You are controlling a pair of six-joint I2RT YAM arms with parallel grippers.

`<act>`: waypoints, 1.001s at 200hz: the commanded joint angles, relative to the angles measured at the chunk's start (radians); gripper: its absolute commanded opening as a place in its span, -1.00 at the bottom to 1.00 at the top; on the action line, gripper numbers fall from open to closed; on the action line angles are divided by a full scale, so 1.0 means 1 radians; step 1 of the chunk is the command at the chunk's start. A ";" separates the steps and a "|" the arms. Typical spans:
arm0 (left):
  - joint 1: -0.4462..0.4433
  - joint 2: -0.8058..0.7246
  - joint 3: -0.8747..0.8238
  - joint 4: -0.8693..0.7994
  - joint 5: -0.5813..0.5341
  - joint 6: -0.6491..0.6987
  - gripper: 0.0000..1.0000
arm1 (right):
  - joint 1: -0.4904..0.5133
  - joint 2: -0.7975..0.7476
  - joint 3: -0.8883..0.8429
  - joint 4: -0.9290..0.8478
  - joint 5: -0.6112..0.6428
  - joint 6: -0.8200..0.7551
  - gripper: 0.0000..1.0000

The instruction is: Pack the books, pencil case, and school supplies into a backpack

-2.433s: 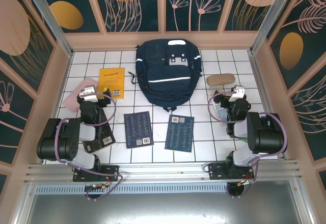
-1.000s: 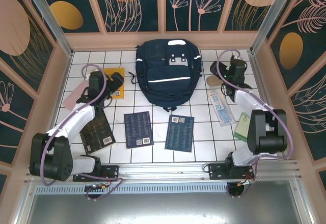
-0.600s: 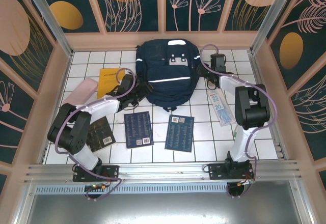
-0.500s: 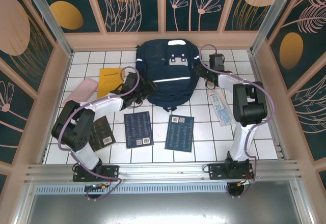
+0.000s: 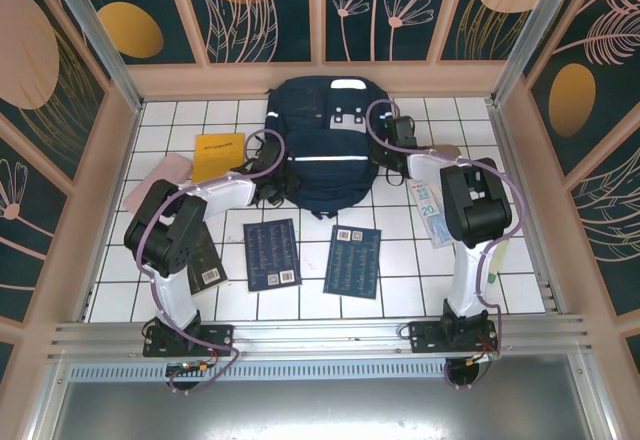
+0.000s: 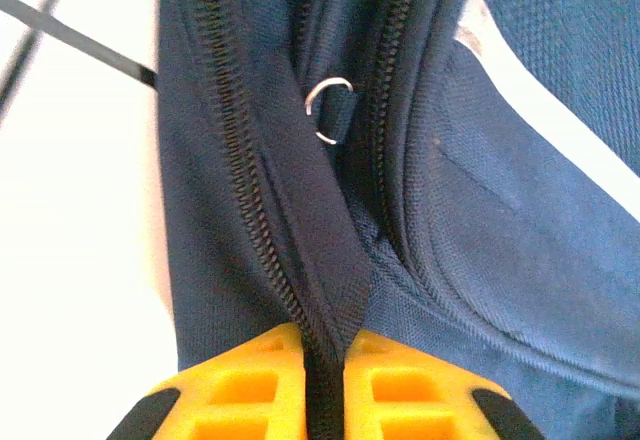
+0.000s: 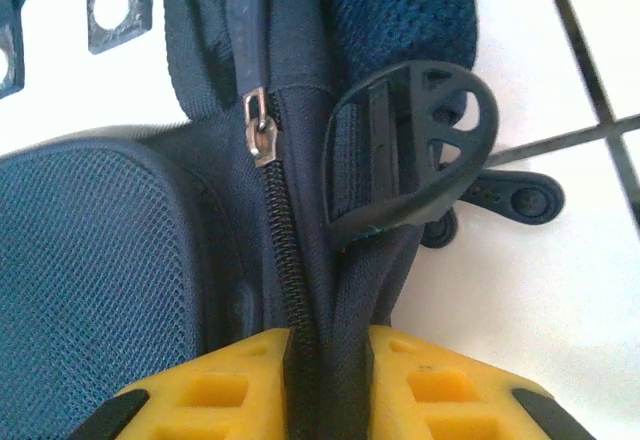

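The navy backpack (image 5: 325, 145) lies flat at the back centre of the tiled table. My left gripper (image 5: 281, 174) is at its left edge, and in the left wrist view its yellow fingers (image 6: 240, 390) pinch a fold of the backpack (image 6: 330, 260) beside a zipper. My right gripper (image 5: 386, 142) is shut on the bag's right edge, with fabric and zipper seam (image 7: 325, 290) clamped between the fingertips. A yellow book (image 5: 218, 154), two navy books (image 5: 271, 254) (image 5: 352, 261) and a blackish book (image 5: 207, 262) lie on the tiles. The pink case (image 5: 148, 186) lies at the left.
A clear packet with printed labels (image 5: 430, 210) lies under the right arm, with a tan pouch (image 5: 447, 151) just behind it. A zipper pull (image 7: 258, 125) and a dark plastic buckle (image 7: 400, 150) sit just ahead of the right fingers. Panel walls ring the table.
Both arms swung in from the table's sides to the backpack. Each gripper went from open to shut on the bag's edge fabric, and the bag shifted slightly.
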State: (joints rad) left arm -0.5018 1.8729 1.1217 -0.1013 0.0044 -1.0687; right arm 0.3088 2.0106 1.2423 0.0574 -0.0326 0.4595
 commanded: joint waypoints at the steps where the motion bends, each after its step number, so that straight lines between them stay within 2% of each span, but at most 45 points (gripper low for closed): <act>1: 0.059 0.044 0.018 -0.124 -0.078 0.078 -0.78 | 0.109 -0.044 -0.086 -0.063 -0.030 0.019 -0.52; 45: 0.173 0.086 0.106 -0.208 -0.173 0.214 -0.77 | 0.233 -0.104 -0.129 -0.047 -0.066 0.080 -0.53; 52: 0.185 0.092 0.127 -0.218 -0.183 0.241 -0.74 | 0.261 -0.115 -0.127 -0.049 -0.072 0.084 -0.47; 70: 0.205 0.089 0.193 -0.278 -0.256 0.306 -0.66 | 0.280 -0.150 -0.123 -0.057 -0.073 0.087 -0.16; 80: 0.205 0.066 0.211 -0.290 -0.274 0.343 -0.55 | 0.279 -0.174 -0.122 -0.062 -0.068 0.082 -0.05; 101: 0.205 0.002 0.221 -0.300 -0.266 0.377 -0.19 | 0.260 -0.226 -0.121 -0.074 -0.032 0.055 0.17; 120: 0.204 -0.051 0.211 -0.305 -0.196 0.375 0.02 | 0.244 -0.245 -0.112 -0.089 -0.013 0.041 0.24; 123: 0.202 -0.058 0.208 -0.305 -0.183 0.371 0.04 | 0.216 -0.246 -0.110 -0.090 -0.014 0.039 0.24; 165: 0.140 -0.113 0.166 -0.287 -0.107 0.375 0.13 | 0.112 -0.239 -0.128 -0.080 -0.038 0.013 0.24; 200: 0.022 -0.116 0.151 -0.268 -0.093 0.384 0.12 | 0.037 -0.169 -0.080 -0.075 -0.117 0.006 0.22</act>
State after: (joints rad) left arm -0.4023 1.7672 1.3056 -0.3763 -0.1265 -0.7105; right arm 0.3771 1.7882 1.1301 -0.0078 -0.0860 0.4950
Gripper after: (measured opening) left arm 0.561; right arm 0.613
